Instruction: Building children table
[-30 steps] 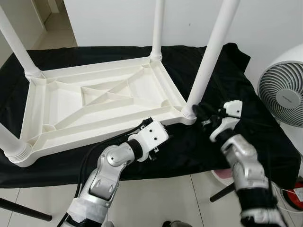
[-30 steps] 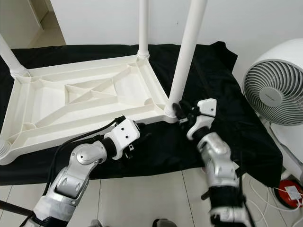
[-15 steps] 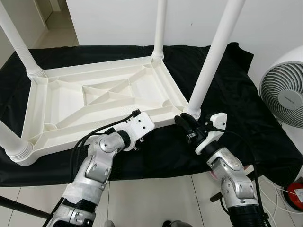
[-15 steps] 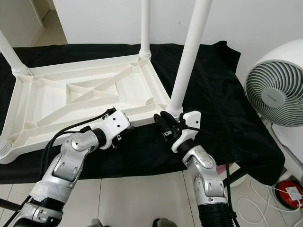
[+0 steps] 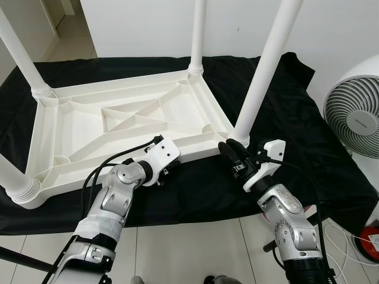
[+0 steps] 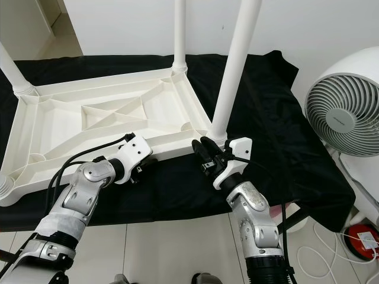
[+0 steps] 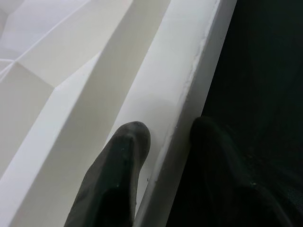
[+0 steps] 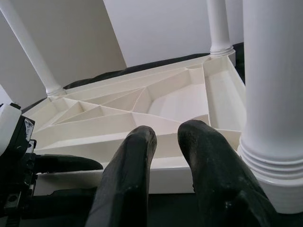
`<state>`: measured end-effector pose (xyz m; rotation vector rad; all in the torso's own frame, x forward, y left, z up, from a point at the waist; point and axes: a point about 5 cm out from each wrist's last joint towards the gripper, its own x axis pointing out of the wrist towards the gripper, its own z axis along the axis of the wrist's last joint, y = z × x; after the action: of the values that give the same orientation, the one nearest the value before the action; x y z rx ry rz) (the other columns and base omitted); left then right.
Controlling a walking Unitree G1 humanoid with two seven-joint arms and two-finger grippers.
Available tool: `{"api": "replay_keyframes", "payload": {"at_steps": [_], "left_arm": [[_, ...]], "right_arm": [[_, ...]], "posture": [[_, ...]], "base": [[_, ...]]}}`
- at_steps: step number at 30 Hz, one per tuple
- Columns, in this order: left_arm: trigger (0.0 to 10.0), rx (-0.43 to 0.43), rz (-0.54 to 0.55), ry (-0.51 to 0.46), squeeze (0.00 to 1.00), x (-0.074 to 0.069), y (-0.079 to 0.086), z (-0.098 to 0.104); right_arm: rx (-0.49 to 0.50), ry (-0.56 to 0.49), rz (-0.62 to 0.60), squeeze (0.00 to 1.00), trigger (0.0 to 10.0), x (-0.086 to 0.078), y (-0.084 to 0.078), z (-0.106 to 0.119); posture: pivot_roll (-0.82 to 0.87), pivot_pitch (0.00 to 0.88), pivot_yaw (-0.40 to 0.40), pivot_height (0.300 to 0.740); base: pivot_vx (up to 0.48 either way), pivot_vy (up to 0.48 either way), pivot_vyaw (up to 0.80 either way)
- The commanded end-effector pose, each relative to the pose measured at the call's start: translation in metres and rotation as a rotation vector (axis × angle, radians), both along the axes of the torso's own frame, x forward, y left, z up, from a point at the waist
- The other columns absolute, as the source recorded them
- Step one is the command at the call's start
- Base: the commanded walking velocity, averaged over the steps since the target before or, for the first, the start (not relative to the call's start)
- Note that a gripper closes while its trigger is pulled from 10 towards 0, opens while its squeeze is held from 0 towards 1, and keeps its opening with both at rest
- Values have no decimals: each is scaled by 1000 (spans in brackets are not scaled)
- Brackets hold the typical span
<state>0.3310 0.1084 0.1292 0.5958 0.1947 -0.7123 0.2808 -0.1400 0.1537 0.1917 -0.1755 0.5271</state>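
A white plastic children's table (image 5: 77, 127) lies upside down on a black cloth (image 5: 296, 118), its legs pointing up. My left gripper (image 5: 167, 167) is at the near long rim. In the left wrist view, one finger (image 7: 125, 146) rests on the white inner side and the other lies on the dark outer side, so the left gripper (image 7: 168, 135) is open around that rim. My right gripper (image 5: 227, 149) sits low beside the base of the near right leg (image 5: 263, 71). Its fingers (image 8: 137, 146) are slightly apart, hold nothing, and point across the rim.
A white round fan (image 5: 355, 112) stands close on the right, beyond the cloth's edge. The cloth-covered surface ends just in front of me, with tiled floor (image 5: 195, 254) below. A red object (image 5: 370, 239) and thin cables lie on the floor at the lower right.
The right gripper swung from the right side of the leg's base round to its near left side. The left gripper moved left and forward onto the rim.
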Motion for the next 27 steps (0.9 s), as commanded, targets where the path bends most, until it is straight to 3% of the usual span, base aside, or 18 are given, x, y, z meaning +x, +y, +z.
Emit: {"api": "replay_keyframes", "payload": {"at_steps": [1, 2, 4, 5, 11, 14, 21, 27], "left_arm": [[10000, -11, 385, -168, 0, 12, 28, 2], [3608, -42, 404, -136, 0, 13, 31, 1], [3608, -42, 404, -136, 0, 13, 31, 1], [0, -81, 439, -125, 0, 15, 34, 2], [0, -150, 504, -143, 0, 19, 34, 8], [0, -209, 525, -167, 0, 25, 22, 11], [0, -206, 530, -177, 0, 28, 14, 9], [0, -202, 619, -201, 0, 39, 0, 2]], "right_arm": [[-3, 18, -11, 0, 10000, -3, 0, -4], [-3, 20, -20, 0, 10000, -3, -1, -4], [-3, 20, -20, 0, 10000, -3, -1, -4], [-2, 21, -26, 0, 10000, -3, -1, -5], [8, 21, -36, 0, 10000, -1, 3, -4], [18, 20, -40, 0, 10000, 2, 7, -2], [19, 20, -41, 0, 10000, 3, 8, -1], [20, 16, -62, 0, 10000, 6, 11, 0]], "posture": [[-152, 71, 47, 740], [-151, 71, 50, 740], [-151, 71, 50, 740], [-151, 70, 48, 740], [-147, 70, 36, 740], [-145, 71, 33, 740], [-143, 70, 30, 740], [-151, 75, 38, 740]], "base": [[0, 0, 0], [0, 0, 0], [0, 0, 0], [0, 0, 0], [0, 0, 0], [0, 0, 0], [0, 0, 0], [0, 0, 0]]}}
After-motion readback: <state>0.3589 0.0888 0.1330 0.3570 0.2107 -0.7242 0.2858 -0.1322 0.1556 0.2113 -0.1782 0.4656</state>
